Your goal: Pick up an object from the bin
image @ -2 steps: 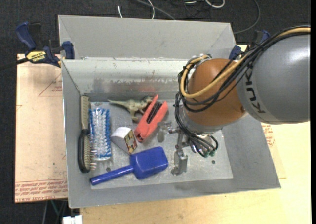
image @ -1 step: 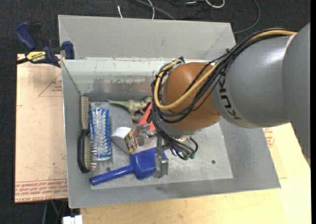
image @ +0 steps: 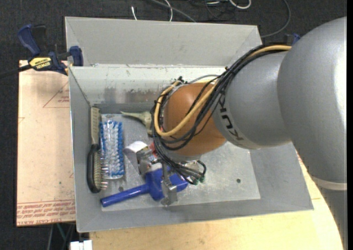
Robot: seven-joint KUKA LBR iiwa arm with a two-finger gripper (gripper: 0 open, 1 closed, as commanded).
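Observation:
My gripper (image: 172, 189) hangs under the arm's orange cover, low in the front middle of the bin. It is right at the head of a blue plastic tool (image: 129, 194), whose long handle points toward the front left. The tool's blue head lies partly hidden under the gripper. A small white thing (image: 135, 148) lies just left of the gripper. Whether anything is gripped is hidden.
Along the bin's left side lie a blue and clear bristly brush (image: 111, 147), a black hairbrush (image: 94, 170) and a beige comb (image: 95, 124). A beige funnel-shaped piece (image: 138, 115) lies near the back. The arm and cables cover part of the bin's right half.

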